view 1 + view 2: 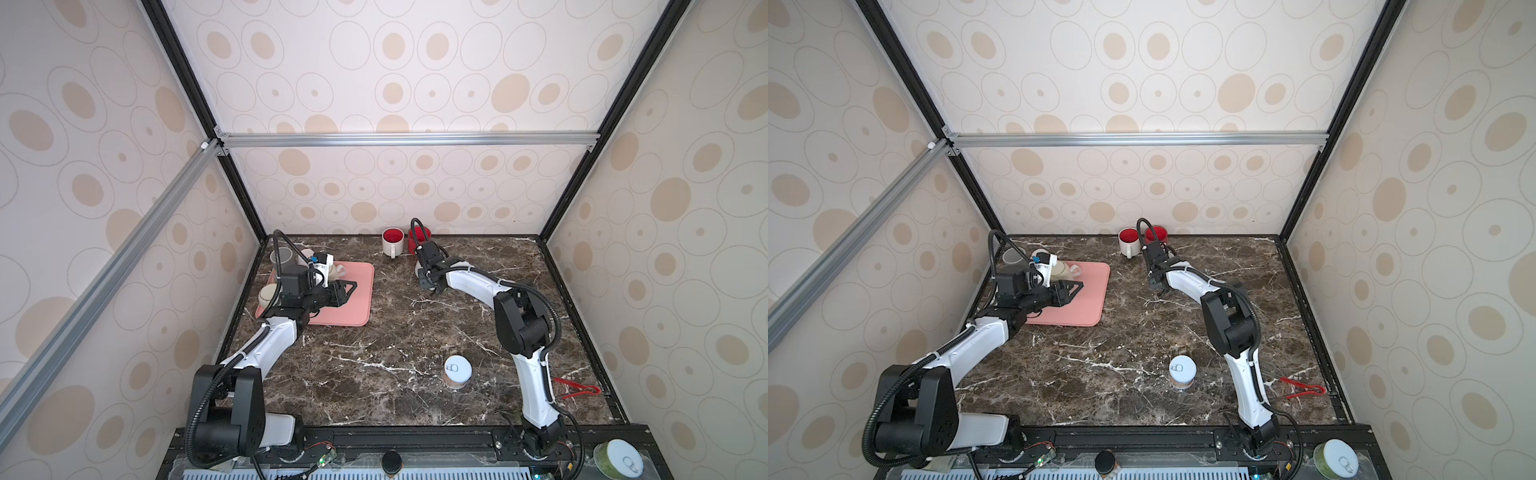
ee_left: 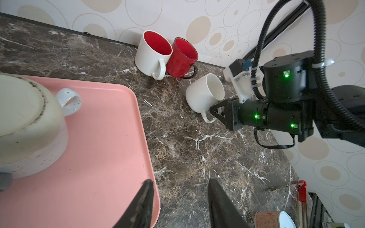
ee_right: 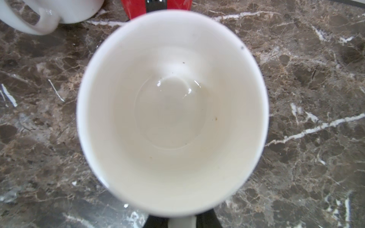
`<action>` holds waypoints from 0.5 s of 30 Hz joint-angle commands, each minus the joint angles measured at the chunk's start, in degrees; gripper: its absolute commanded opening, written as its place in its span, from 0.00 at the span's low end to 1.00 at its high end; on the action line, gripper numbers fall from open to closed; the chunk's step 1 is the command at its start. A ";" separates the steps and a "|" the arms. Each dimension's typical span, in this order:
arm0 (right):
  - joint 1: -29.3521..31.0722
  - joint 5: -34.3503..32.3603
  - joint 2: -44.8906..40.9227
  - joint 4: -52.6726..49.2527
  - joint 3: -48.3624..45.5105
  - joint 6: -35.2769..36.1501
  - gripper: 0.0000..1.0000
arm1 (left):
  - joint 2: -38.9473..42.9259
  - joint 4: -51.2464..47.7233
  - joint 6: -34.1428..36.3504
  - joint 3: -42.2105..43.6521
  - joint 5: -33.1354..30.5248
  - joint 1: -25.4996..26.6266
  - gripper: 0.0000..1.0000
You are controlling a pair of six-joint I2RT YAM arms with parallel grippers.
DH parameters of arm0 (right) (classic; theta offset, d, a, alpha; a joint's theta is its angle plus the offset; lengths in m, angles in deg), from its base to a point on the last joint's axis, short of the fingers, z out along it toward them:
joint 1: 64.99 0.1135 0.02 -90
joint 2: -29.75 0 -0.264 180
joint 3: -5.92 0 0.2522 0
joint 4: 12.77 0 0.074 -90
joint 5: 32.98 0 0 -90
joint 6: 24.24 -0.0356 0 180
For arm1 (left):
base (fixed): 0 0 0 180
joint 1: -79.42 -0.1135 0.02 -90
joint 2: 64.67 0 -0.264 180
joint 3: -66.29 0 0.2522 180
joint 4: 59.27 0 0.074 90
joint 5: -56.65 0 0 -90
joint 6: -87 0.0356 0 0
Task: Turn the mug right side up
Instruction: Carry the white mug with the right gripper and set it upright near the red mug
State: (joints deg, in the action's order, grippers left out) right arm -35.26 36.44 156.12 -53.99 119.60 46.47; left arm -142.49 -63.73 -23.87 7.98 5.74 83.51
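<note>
**White ceramic mug (image 2: 199, 96) tilted, gripped at the handle**

Right claw (image 2: 216, 113) is clamped on the mug's handle. The mug hangs tilted, mouth up and sideways, low over the dark marble desk (image 2: 177, 148), near the glossy red mug (image 2: 181, 57) and the white mug with a red inside (image 2: 152, 53) (whether the base touches the desk is unclear). To do it well: roll the wrist until the rim is level, set the base flat, then release, steering clear of the neighbours. Left claw (image 2: 179, 189) stands apart, empty, over the edge of the pink plastic tray (image 2: 98, 158).

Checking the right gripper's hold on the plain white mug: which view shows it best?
The left wrist view: the plain white mug shows side-on, tilted, the right gripper shut on its handle. The right wrist view shows only its inside; in both top views the arm hides most of it.
</note>
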 commanded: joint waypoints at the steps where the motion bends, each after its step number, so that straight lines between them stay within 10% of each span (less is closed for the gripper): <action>1: -0.44 -1.57 0.44 0.41 3.81 -1.28 0.03 | 0.02 -0.61 2.01 -2.64 0.20 -0.49 0.45; 15: -0.33 0.95 -3.43 -2.31 4.62 -1.87 0.46 | 1.83 -3.98 3.93 -3.89 -2.86 -0.58 0.49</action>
State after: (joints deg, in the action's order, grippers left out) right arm -35.50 36.51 156.66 -55.24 124.04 45.23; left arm -142.44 -65.76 -22.53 7.28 4.39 83.36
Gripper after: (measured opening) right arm 0.455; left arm 0.487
